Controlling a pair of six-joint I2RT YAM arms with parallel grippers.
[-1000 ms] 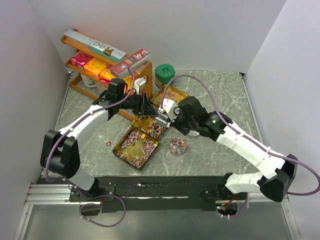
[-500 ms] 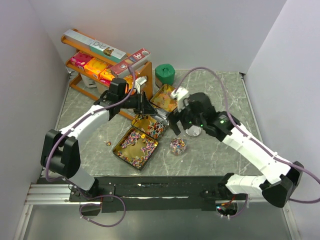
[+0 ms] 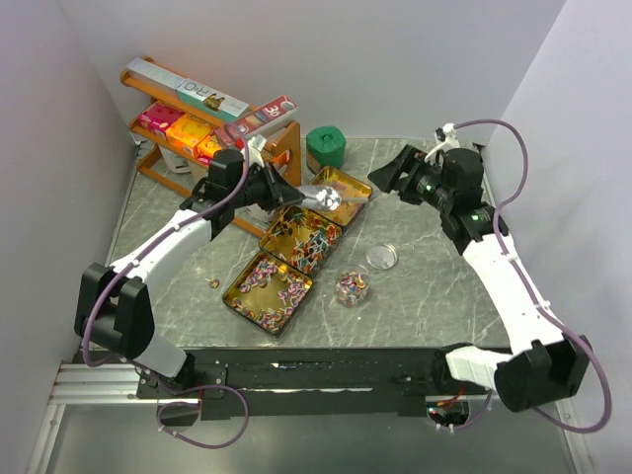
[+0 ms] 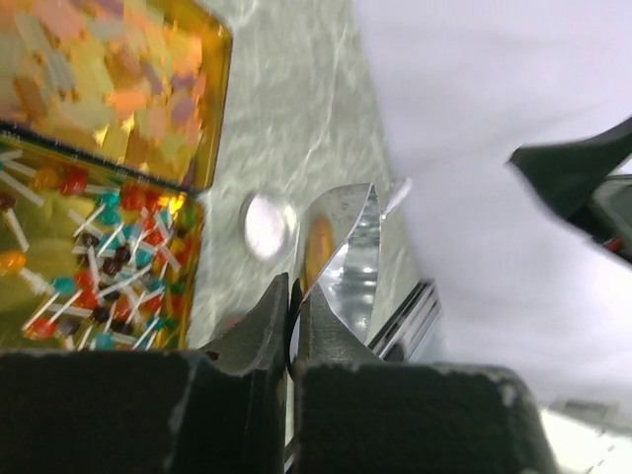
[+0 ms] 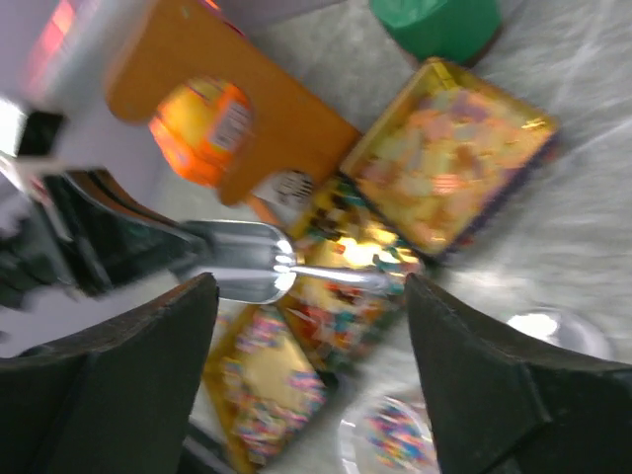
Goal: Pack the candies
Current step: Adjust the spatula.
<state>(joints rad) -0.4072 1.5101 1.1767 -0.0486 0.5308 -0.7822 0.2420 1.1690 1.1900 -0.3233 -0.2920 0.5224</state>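
On the grey table (image 3: pixel 434 296), between the two arms: the candies (image 3: pixel 269 286) lie sorted in three open gold tins; pink-purple-white in the near tin (image 3: pixel 249 314), red-blue-yellow in the middle tin (image 3: pixel 274 223), orange-yellow in the far tin (image 3: pixel 351 178). A small portion sits in the clear cup (image 3: pixel 351 286) just beside the near tin; its lid (image 3: pixel 383 256) lies apart on the table; one stray sweet (image 3: pixel 211 282) rests left of the tins.

Over the far tin, as seen from above: the metal scoop (image 3: pixel 331 196), nothing visible in its bowl, its bowl end pinched between the closed fingers of the left gripper (image 4: pixel 291 296).

At the far right: the right gripper (image 3: pixel 387 173), fingers spread wide and holding nothing, raised well apart from the tins.

Change over the last second: the right gripper, then closed beside the scoop over the middle tin, has let go and swung away; the left gripper, then partly open, has clamped onto the bowl end; the scoop appears to have passed from right to left.

Meaning for the task: the left arm now holds the scoop by the wrong end for scooping; packing seems barely begun; the likely next move is the right gripper taking the free handle, then a dip into a tin and a carry to the cup, with spillage at its narrow rim the chief risk.
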